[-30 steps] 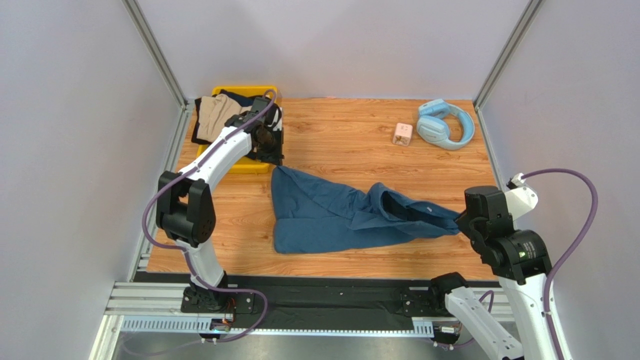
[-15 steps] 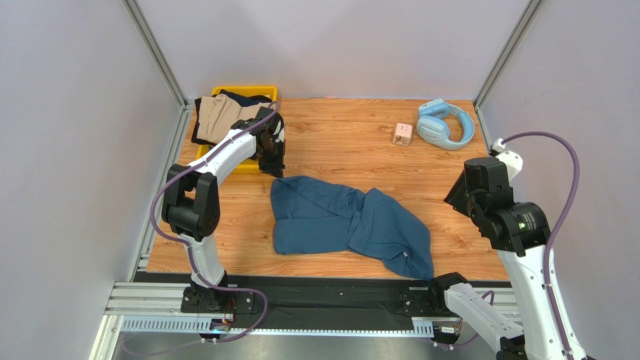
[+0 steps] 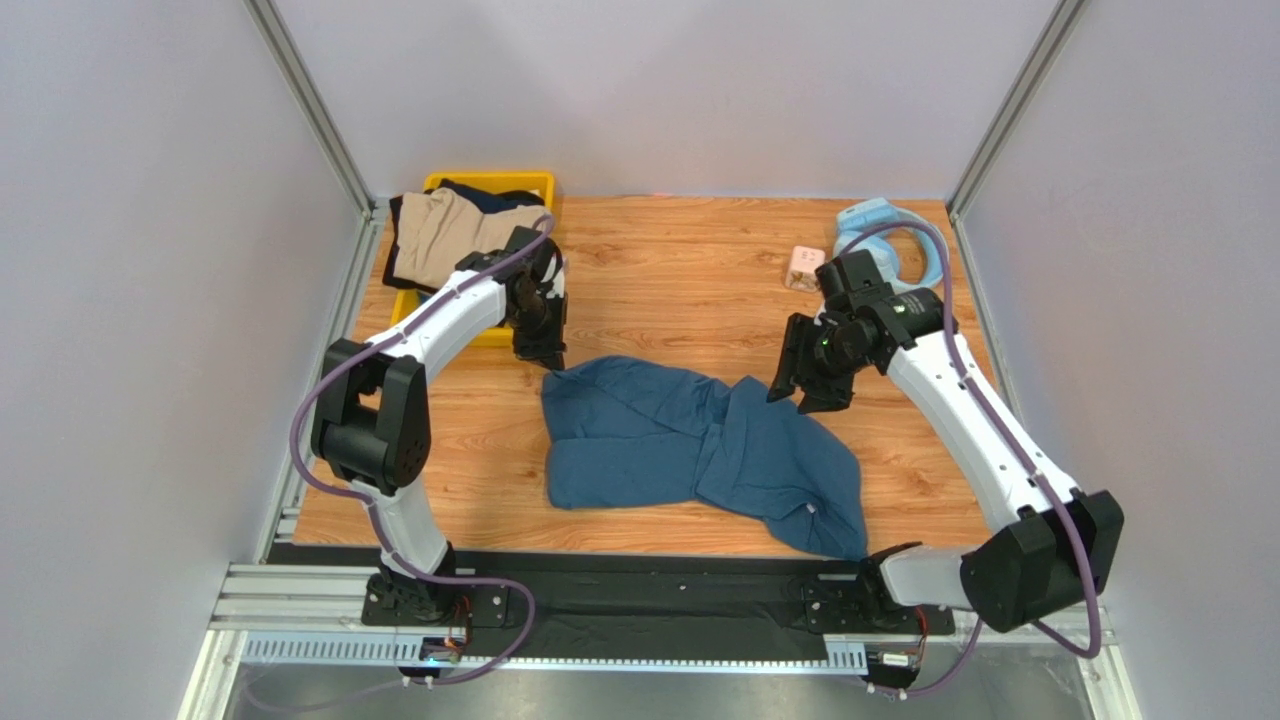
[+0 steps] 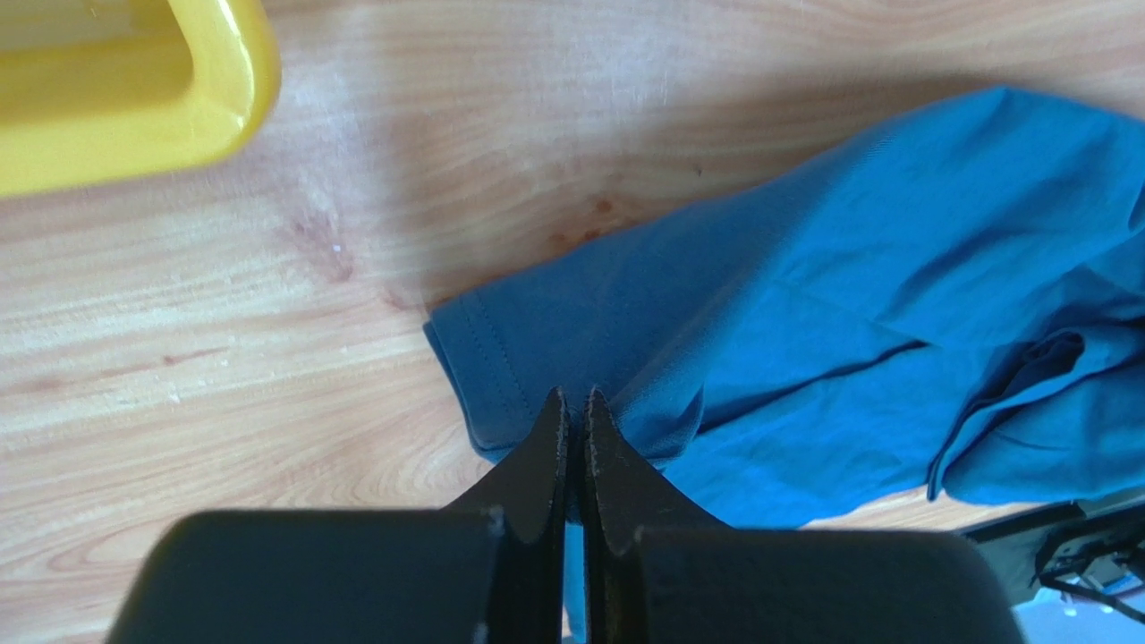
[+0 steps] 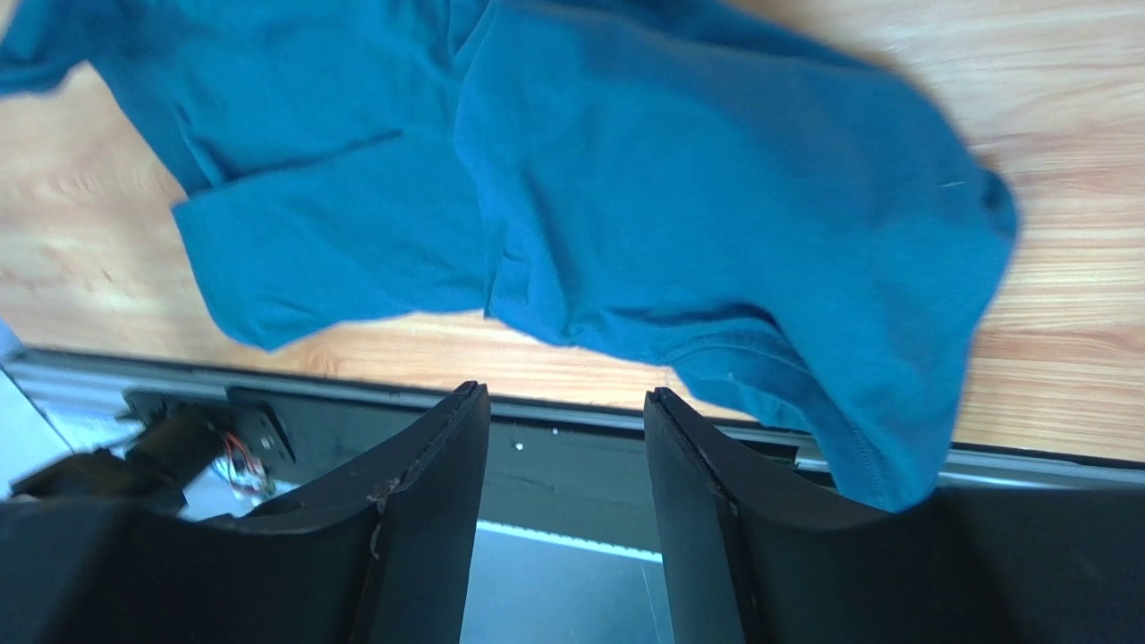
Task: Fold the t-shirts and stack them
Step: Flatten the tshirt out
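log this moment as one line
left hand: shut on teal t-shirt sleeve | right hand: open, empty | tan shirt: on yellow bin | fold: not done

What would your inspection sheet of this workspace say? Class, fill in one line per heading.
Surface: wooden table, with no spills or marks that stand out.
Job's things: teal t-shirt lies crumpled and unfolded at mid-table. The tan garment and navy garment are folded and stacked on the yellow bin.
Clutter: light-blue headphones and a small block at the far right.
Grippers: left gripper is shut at the t-shirt's sleeve hem; whether it pinches cloth is unclear. Right gripper is open and empty above the t-shirt.
Cables: purple cables loop along both arms, clear of the cloth.
Surroundings: grey walls and a metal rail in front.
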`<state>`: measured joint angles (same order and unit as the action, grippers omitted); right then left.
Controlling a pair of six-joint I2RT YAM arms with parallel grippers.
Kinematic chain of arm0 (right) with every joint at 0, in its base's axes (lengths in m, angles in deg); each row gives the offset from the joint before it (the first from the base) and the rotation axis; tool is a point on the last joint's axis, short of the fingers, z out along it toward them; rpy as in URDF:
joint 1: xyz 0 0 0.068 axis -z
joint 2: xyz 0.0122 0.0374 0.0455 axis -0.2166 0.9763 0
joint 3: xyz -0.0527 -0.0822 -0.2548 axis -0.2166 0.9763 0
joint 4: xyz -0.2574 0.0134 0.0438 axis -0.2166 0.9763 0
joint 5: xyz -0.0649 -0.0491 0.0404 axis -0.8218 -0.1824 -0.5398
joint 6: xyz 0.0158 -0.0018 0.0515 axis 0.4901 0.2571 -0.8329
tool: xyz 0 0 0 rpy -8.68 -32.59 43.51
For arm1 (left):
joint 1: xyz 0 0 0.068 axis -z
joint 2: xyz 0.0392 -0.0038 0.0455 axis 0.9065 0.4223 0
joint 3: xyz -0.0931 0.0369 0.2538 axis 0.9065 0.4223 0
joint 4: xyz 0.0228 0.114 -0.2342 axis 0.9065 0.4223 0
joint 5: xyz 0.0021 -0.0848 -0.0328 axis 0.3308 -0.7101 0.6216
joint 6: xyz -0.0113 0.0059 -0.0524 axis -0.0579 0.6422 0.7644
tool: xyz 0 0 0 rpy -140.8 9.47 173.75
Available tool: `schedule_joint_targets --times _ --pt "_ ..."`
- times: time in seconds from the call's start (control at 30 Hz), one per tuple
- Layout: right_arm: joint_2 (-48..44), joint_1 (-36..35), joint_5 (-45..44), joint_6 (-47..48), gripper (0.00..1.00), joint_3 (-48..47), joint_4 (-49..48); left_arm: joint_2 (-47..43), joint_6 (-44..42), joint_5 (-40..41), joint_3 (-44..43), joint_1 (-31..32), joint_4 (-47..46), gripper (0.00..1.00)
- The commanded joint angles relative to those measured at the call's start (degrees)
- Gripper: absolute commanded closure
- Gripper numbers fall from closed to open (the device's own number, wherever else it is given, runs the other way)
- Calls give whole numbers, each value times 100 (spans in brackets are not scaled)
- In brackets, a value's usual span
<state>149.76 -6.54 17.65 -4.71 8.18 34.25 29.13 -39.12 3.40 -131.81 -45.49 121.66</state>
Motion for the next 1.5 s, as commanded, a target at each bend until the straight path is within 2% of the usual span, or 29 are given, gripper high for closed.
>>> schedule_joint_targets --times 0.0,0.27,0.43,0.8,1.03,1.13,1.17,1.2,1.23,1.47 --pt "316 -388 342 128 47 74 -181 -451 84 -122 299 16 -160 100" --pt "1248 -1267 255 75 46 233 -462 -522 155 -263 607 16 -310 100" --pt "1811 -1452 158 66 45 215 -515 -531 164 -307 624 16 -354 100" --pt "2181 -1496 -53 75 45 224 -462 -496 137 -351 747 16 -468 100" --pt "2514 -1839 -141 -83 47 320 -681 -452 129 -360 782 16 -538 100" --pt "2716 -1944 -255 -83 56 268 -743 -452 102 -360 835 16 -547 100" --pt "2734 -1953 -290 -83 65 233 -743 -461 85 -360 844 16 -556 100" --pt "2761 -1962 -343 -109 81 215 -726 -461 76 -368 862 16 -547 100" --pt "2752 -1962 -456 -110 87 215 -725 -461 67 -360 879 16 -547 100" --pt "2367 -1945 -773 92 96 -232 -182 -478 23 -386 827 16 -538 100"
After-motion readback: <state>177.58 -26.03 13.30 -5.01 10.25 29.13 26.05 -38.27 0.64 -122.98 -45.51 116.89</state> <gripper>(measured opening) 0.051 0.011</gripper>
